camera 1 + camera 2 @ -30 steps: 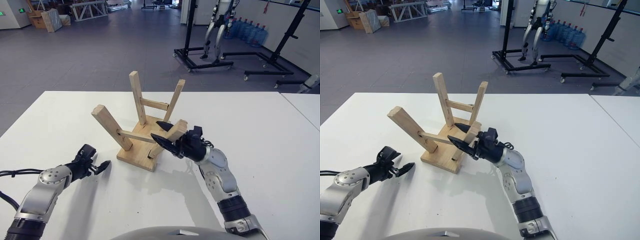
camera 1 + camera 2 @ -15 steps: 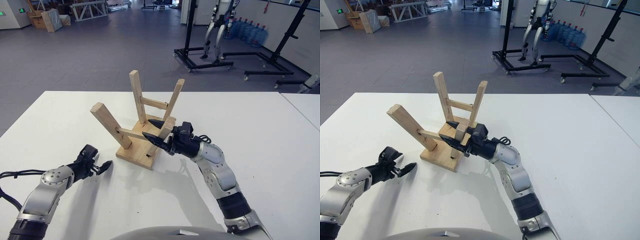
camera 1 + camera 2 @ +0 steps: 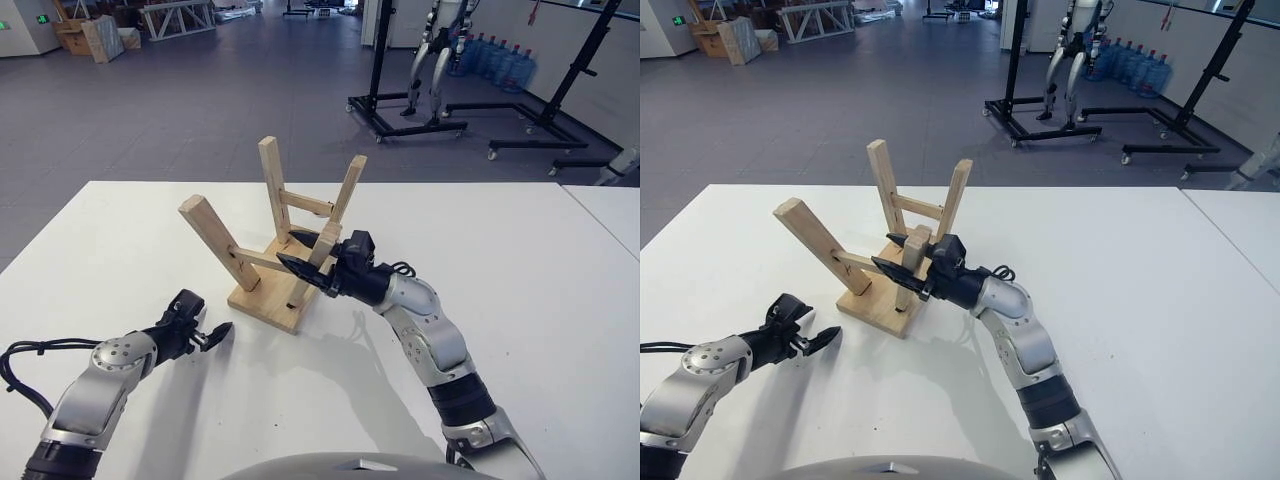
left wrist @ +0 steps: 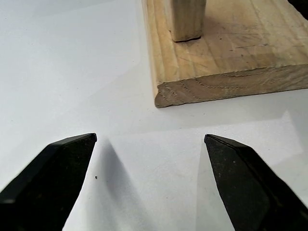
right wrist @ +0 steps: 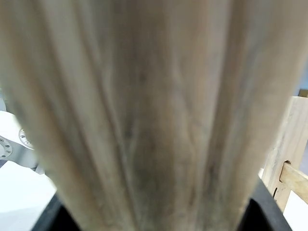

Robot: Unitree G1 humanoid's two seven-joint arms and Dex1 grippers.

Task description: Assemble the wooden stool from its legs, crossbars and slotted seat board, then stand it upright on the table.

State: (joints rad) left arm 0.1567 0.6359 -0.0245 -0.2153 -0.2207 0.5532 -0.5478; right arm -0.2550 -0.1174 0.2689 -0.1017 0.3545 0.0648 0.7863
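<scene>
While the right gripper [image 3: 292, 250] is closed on the nearest leg [image 5: 144, 96] of the upturned stool [image 3: 272, 190], the left gripper [image 3: 213, 335] lies open on the white table [image 3: 560, 280] at 7 o'clock of the seat board [image 3: 262, 305], near its corner. That board lies flat mid-table.

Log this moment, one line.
stool: upside down on table | right gripper: jaws closed on near leg | left gripper: jaws open beside seat

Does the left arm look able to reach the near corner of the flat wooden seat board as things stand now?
Probably yes. The left claw is open, low over the white table, and faces a corner of the flat wooden seat board. Bare tabletop lies between them and nothing blocks the way.
</scene>
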